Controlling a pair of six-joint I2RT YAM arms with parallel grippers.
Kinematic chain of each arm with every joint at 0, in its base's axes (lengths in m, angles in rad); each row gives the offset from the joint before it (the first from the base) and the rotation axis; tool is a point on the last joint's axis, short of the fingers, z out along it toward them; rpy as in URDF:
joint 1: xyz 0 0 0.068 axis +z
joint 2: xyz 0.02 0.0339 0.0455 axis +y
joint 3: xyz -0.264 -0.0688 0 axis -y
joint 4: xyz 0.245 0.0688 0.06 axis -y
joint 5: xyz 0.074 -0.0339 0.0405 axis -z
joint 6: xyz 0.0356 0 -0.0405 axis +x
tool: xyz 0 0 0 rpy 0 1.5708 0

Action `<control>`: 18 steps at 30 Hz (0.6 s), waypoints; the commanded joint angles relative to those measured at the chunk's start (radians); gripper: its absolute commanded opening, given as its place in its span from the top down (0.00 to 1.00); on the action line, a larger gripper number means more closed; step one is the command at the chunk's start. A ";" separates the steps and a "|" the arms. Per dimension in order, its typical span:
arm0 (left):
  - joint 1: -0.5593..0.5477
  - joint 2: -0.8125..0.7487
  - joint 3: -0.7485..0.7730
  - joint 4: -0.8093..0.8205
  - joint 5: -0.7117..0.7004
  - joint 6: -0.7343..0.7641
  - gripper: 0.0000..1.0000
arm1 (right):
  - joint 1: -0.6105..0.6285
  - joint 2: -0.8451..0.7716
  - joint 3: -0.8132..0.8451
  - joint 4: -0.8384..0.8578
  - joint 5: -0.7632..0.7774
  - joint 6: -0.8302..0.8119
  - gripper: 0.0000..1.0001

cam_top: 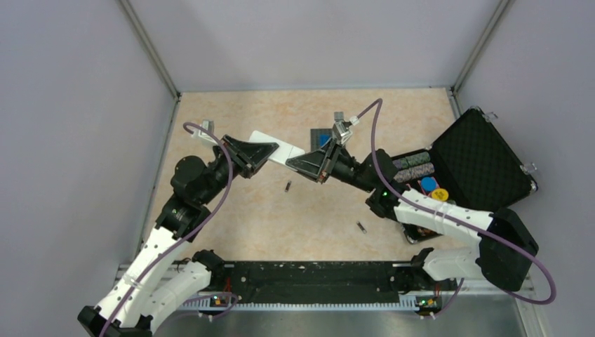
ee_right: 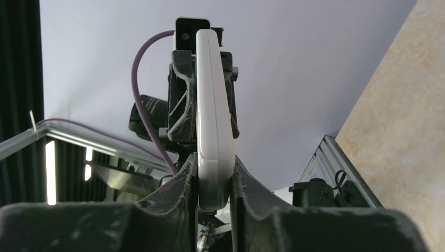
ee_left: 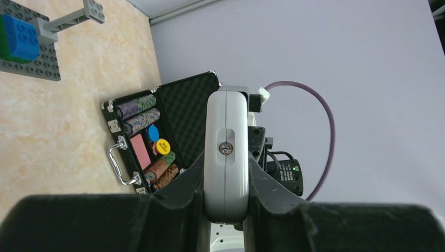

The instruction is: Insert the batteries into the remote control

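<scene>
Remote control (cam_top: 276,149) mid-air, far centre above tabletop (cam_top: 266,217): left tool (ee_left: 225,195) clenched on one end, right tool (ee_right: 214,181) grasping the other. Batteries (cam_top: 288,187) lie below. Keep both grips level, don't twist.

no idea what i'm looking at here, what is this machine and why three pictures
Two robot arms are bolted to a table edge. One picture looks down from above; the other two come from small cameras on each wrist. The left pincer and the right pincer both grip the white remote control from opposite ends, holding it above the table. Two small batteries lie loose on the surface. On the right sits an open black case of poker chips; at the back is a grey plate with a blue block.
</scene>
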 commanded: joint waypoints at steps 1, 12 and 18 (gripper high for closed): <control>0.003 -0.021 0.027 0.047 -0.009 0.011 1.00 | -0.008 0.003 -0.039 0.129 -0.015 0.035 0.88; 0.015 -0.001 0.136 -0.056 -0.021 0.168 1.00 | -0.008 -0.006 -0.067 0.136 -0.050 0.043 0.89; 0.014 0.008 0.153 -0.111 -0.026 0.215 1.00 | -0.008 -0.026 -0.014 -0.010 -0.030 -0.025 0.79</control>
